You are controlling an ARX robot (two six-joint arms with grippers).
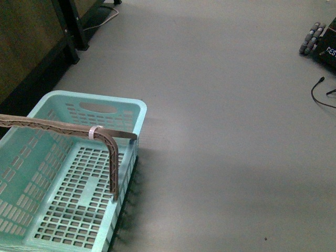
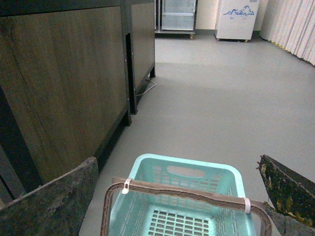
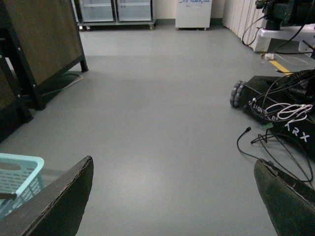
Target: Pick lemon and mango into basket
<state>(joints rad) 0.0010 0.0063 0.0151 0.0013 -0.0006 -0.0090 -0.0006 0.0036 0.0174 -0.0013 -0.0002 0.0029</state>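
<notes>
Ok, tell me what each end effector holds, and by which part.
Nothing is held. The left end effector and the right end effector are both open, with nothing between them.

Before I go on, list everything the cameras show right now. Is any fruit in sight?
basket: one, turquoise plastic, on the floor at the robot's front left; no fruit seen in it.
handle: one, brown with white ties, across the basket.
lemon, mango: none in any view.
cabinets: wood panels in dark frames, along the left side.
wheeled base: one, black, with cables, on the floor to the right.
glass-door fridges: at the far wall.
white cabinet: one, with a blue picture, at the far wall.
floor: grey.
left gripper: open, above the basket.
right gripper: open, over the floor.
</notes>
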